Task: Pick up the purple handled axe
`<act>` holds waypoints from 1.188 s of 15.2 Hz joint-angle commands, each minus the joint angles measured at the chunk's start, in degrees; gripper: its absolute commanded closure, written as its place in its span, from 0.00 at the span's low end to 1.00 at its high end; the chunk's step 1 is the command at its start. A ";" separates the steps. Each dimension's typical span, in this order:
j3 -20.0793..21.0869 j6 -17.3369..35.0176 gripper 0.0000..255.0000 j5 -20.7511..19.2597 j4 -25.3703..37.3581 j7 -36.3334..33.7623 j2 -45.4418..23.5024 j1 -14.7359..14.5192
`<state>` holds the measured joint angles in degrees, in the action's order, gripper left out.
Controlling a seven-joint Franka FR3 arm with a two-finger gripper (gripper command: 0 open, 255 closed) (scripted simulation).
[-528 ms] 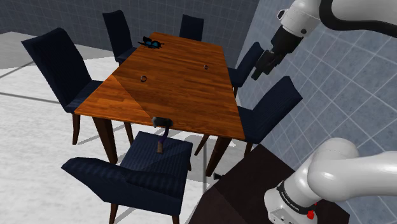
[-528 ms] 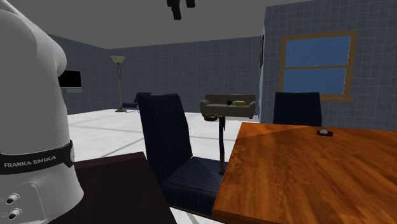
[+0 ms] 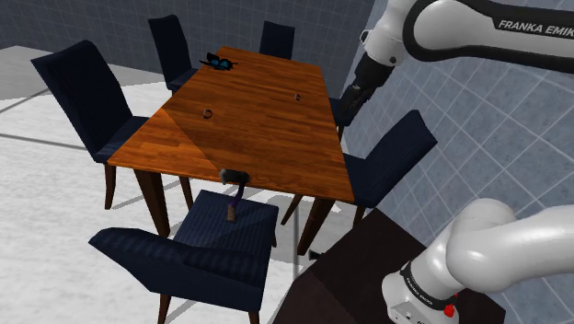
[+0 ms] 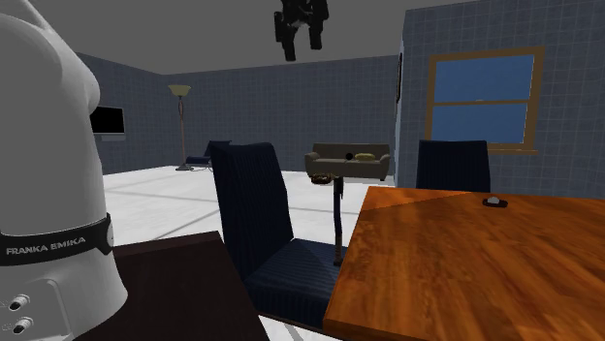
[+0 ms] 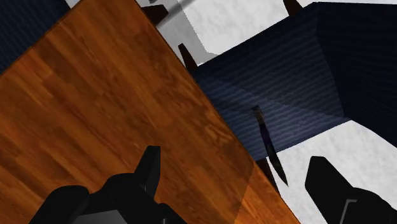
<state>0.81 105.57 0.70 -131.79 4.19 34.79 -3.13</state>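
The axe stands upright on a dark blue chair seat, leaning against the near edge of the wooden table. Its dark head is on top and its purplish handle runs down to a brown end. In the second exterior view the axe stands between a chair and the table's corner. My gripper hangs high beside the table's long edge on the shoulder view's right, far from the axe. It hangs near the picture's upper edge in the second exterior view. The wrist view shows the gripper open, with the axe far below it.
Several dark blue chairs ring the table. A black and blue object, a small ring and another small piece lie on the tabletop. The dark stand is at the lower right. A blue wall runs close behind the arm.
The arm has swung down and toward the shoulder view's left, bringing the gripper nearer the table's edge. In the second exterior view the gripper has dropped further into the picture. The axe has not moved.
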 commanded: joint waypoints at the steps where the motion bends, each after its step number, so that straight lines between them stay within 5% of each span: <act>1: 0.26 2.74 0.00 0.08 0.56 1.10 -3.82 -0.68; 18: 4.18 17.80 0.00 -1.19 15.08 8.28 -38.30 -5.46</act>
<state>4.70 122.90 -0.22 -118.53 12.16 -0.95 -8.29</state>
